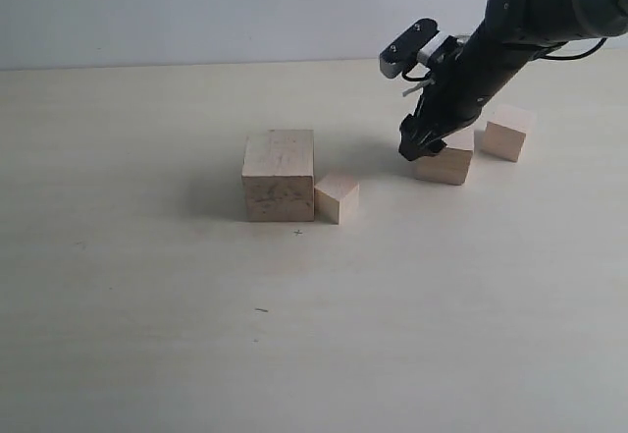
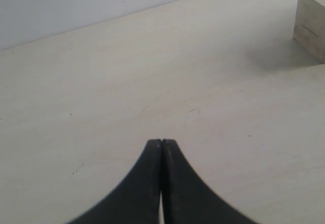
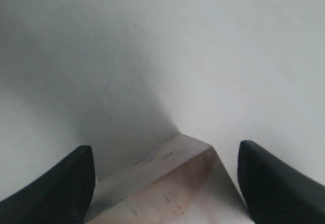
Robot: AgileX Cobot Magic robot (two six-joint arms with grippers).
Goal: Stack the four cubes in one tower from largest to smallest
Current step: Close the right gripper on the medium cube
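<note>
Where the right end effector (image 3: 166, 149) straddles a cube (image 3: 167, 183), table (image 1: 147, 305) lies open.

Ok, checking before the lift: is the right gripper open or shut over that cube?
Open. The right gripper has its fingers wide apart, a cube between them in the wrist view; whether they touch it, cannot tell.

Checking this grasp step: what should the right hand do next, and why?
Probably close it: the right hand stands open astride a cube, nothing gripped yet, and the largest cube is bare on top.
</note>
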